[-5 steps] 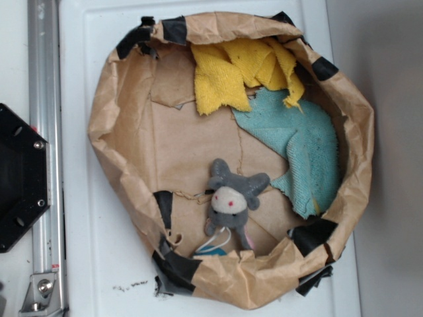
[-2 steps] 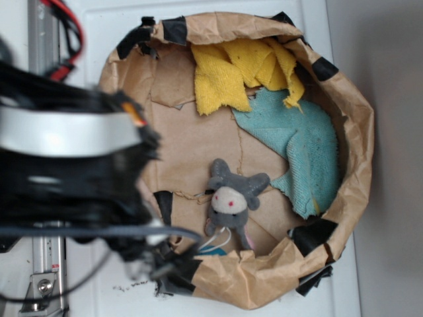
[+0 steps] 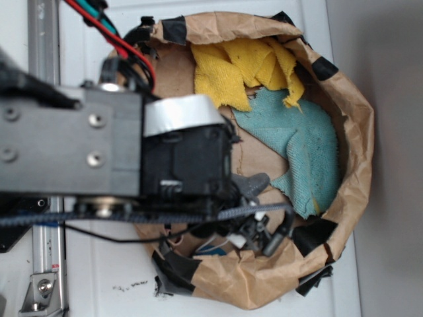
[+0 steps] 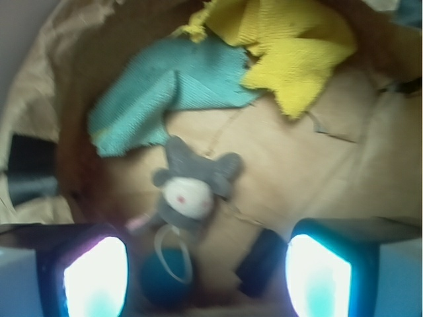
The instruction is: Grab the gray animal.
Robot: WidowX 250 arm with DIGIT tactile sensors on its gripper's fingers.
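Note:
The gray animal (image 4: pixel 192 188) lies on the floor of a brown paper bag (image 3: pixel 357 112), cream face up, its white loop and blue tag (image 4: pixel 165 284) trailing toward me. My gripper (image 4: pixel 206 281) hovers above and just short of it, open, with the two bright fingers (image 4: pixel 96 277) wide apart; the tag and a black tape patch lie in the gap. In the exterior view the arm covers the animal except for one gray foot (image 3: pixel 254 181), and the gripper (image 3: pixel 264 231) hangs over the bag's floor.
A teal cloth (image 3: pixel 304 145) and a yellow cloth (image 3: pixel 238 66) lie against the bag's far side, the teal one touching the animal's foot. Black tape patches (image 3: pixel 314 234) mark the crumpled rim. A metal rail (image 3: pixel 43 39) runs along the left.
The arm has swung in from the left over the bag and now hides the animal in the exterior view. The animal and cloths have not moved.

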